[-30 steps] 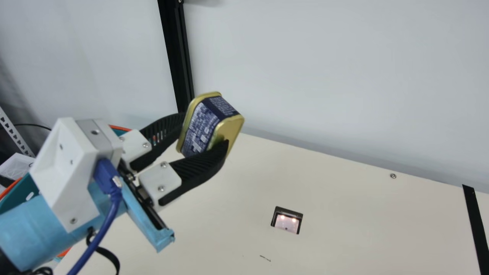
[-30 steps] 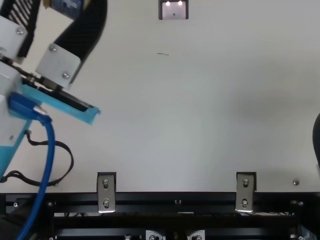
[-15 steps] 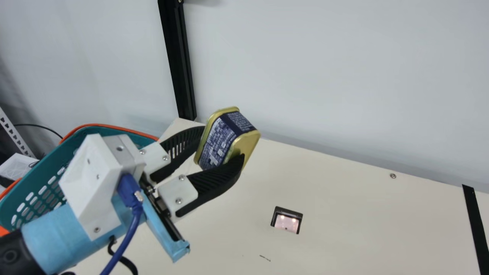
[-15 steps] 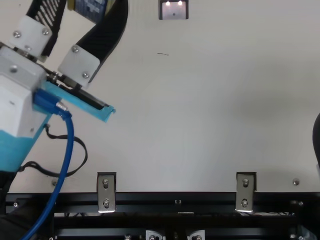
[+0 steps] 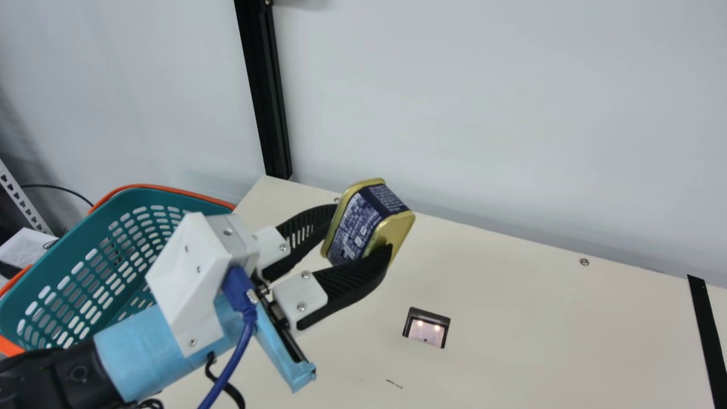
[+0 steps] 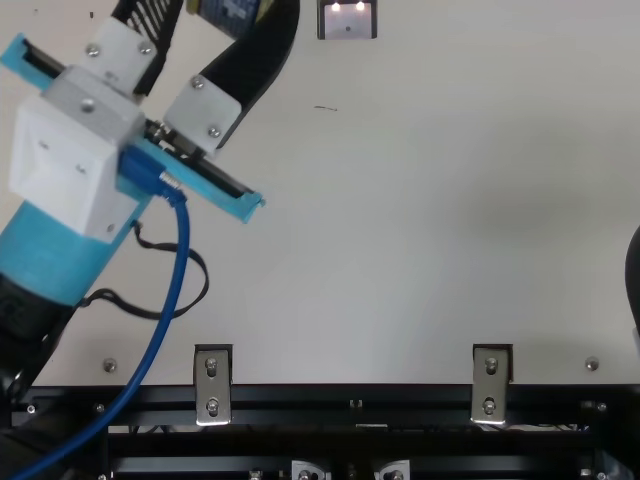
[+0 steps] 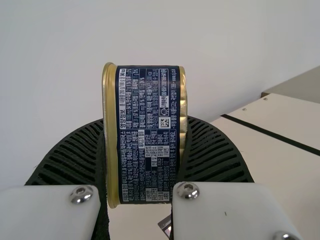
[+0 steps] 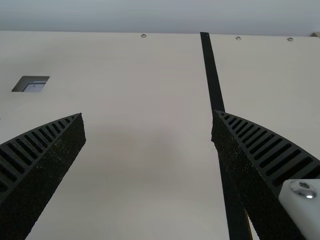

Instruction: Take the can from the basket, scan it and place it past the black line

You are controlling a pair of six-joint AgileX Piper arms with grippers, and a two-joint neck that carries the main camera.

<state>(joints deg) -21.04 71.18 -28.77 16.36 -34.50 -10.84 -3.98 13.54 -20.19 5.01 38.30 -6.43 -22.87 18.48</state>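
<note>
Basket teal, slotted; can tilted, gold-rimmed, navy label, clamped in left gripper; right gripper wide open, holding nothing.

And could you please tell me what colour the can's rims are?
The can's rims are gold, seen best in the left wrist view.

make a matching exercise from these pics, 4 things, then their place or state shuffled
1. Gold-rimmed metal can with navy label
2. Teal slotted plastic basket
3. Black-framed scanner window
4. Black ribbed right tool

A. Open, nothing between its fingers
B. Far left in the main view
C. Gripped by the black ribbed left tool
D. Sunk in the cream table, two lights showing

1-C; 2-B; 3-D; 4-A
</note>
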